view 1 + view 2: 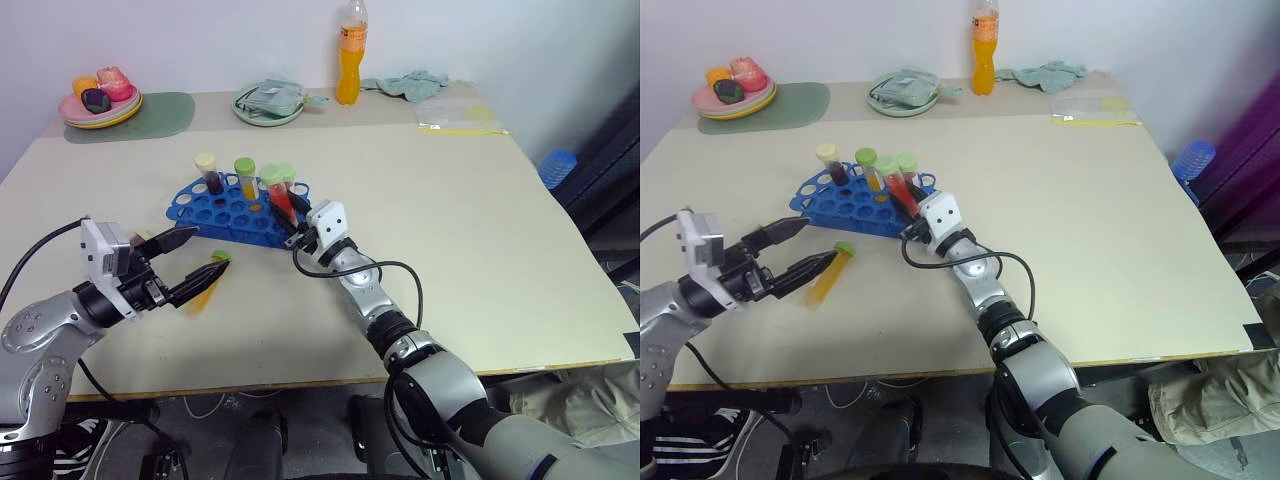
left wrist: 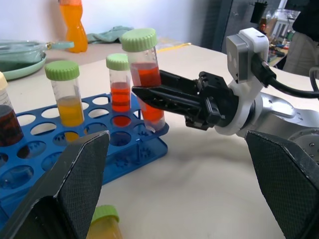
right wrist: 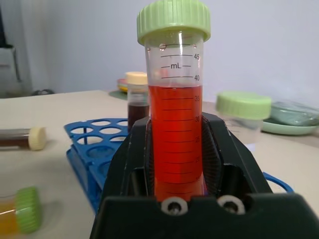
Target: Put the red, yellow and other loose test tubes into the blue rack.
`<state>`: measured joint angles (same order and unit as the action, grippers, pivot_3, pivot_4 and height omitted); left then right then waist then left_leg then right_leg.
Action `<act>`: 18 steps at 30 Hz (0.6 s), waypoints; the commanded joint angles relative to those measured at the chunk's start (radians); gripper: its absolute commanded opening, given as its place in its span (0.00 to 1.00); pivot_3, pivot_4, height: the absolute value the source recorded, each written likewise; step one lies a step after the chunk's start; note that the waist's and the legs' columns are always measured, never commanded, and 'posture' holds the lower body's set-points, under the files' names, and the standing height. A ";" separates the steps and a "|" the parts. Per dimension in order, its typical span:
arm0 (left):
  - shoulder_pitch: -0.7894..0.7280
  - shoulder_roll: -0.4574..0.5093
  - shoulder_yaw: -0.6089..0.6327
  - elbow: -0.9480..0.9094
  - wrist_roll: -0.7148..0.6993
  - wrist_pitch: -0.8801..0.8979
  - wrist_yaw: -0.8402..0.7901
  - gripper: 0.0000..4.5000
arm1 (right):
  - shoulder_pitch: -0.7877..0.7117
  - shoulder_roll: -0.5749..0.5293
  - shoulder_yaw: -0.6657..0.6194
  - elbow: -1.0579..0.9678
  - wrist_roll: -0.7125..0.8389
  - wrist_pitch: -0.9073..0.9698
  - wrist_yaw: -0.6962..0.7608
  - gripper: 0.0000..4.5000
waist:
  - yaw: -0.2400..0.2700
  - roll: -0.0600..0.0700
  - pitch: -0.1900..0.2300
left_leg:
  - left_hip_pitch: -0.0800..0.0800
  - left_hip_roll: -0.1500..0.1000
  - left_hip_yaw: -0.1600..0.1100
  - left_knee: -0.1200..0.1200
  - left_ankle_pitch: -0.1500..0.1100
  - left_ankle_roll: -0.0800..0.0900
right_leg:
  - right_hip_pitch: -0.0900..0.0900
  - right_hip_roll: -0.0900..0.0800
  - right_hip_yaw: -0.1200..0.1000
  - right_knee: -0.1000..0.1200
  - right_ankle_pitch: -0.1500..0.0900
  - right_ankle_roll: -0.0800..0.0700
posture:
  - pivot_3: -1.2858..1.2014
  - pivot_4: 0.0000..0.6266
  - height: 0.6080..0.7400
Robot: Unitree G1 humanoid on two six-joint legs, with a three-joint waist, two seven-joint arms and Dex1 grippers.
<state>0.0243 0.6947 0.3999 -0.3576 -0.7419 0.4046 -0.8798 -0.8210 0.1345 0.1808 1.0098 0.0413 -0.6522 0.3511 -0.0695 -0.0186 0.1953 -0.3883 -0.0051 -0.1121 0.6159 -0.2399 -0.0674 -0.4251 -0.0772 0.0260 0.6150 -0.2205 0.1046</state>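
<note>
The blue rack (image 1: 225,212) lies left of the table's middle. In it stand a maroon tube with a cream cap (image 1: 208,172), a yellow tube with a green cap (image 1: 246,178) and a red tube with a green cap (image 2: 119,84). My right gripper (image 1: 289,216) is shut on another red test tube (image 3: 175,134), slightly tilted, its lower end at the rack's right end. A yellow test tube (image 1: 204,293) lies on the table in front of the rack. My left gripper (image 1: 211,250) is open and empty, above the table. A maroon tube (image 3: 21,138) lies flat beside the rack.
An orange drink bottle (image 1: 350,60), a green plate (image 1: 268,104), a crumpled cloth (image 1: 410,84) and a plastic bag (image 1: 462,118) line the far edge. Plates of toy food (image 1: 100,100) sit at the far left corner on a green mat (image 1: 150,115).
</note>
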 commanded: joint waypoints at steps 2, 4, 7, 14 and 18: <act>-0.007 -0.003 0.015 -0.040 -0.022 -0.006 0.004 1.00 | -0.081 0.140 0.011 -0.002 -0.010 -0.002 0.001 0.18 | 0.000 0.000 0.000 | 0.000 0.000 0.000 0.000 0.000 0.000 | 0.000 0.000 0.000 0.000 0.000 0.000 | 0.52 0.24 1.00; -0.006 -0.003 0.017 -0.039 -0.022 -0.007 0.004 1.00 | -0.095 0.139 0.018 0.017 -0.028 -0.001 -0.019 0.18 | 0.000 0.000 0.000 | 0.000 0.000 0.000 0.000 0.000 0.000 | 0.000 0.000 0.000 0.000 0.000 0.000 | 0.52 0.24 1.00; -0.005 -0.005 0.016 -0.040 -0.022 -0.009 0.007 1.00 | -0.121 0.142 0.012 0.052 -0.035 0.010 -0.038 0.18 | -0.001 0.000 0.000 | 0.000 0.000 0.000 0.000 0.000 0.000 | 0.000 0.000 0.000 0.000 0.000 0.000 | 0.52 0.24 1.00; -0.004 -0.012 0.011 -0.041 -0.017 -0.014 0.009 1.00 | -0.153 0.173 0.011 0.089 -0.037 0.003 -0.035 0.18 | 0.001 0.000 0.000 | 0.000 0.000 0.000 0.000 0.000 0.000 | 0.000 0.000 0.000 0.000 0.000 0.000 | 0.52 0.24 1.00; 0.001 -0.014 0.012 -0.040 -0.015 -0.019 0.008 1.00 | -0.139 0.177 0.013 0.097 -0.038 0.001 -0.034 0.18 | -0.001 0.000 0.000 | 0.000 0.000 -0.001 0.000 0.000 -0.001 | 0.000 0.001 0.000 0.001 0.000 0.000 | 0.52 0.24 1.00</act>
<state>0.0253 0.6823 0.4000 -0.3656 -0.7499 0.4046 -0.8709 -0.9397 0.1688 0.1975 1.1167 0.0026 -0.6340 0.3175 -0.0709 -0.0185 0.1954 -0.3879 -0.0049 -0.1127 0.6155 -0.2396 -0.0679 -0.4250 -0.0765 0.0261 0.6159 -0.2206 0.1043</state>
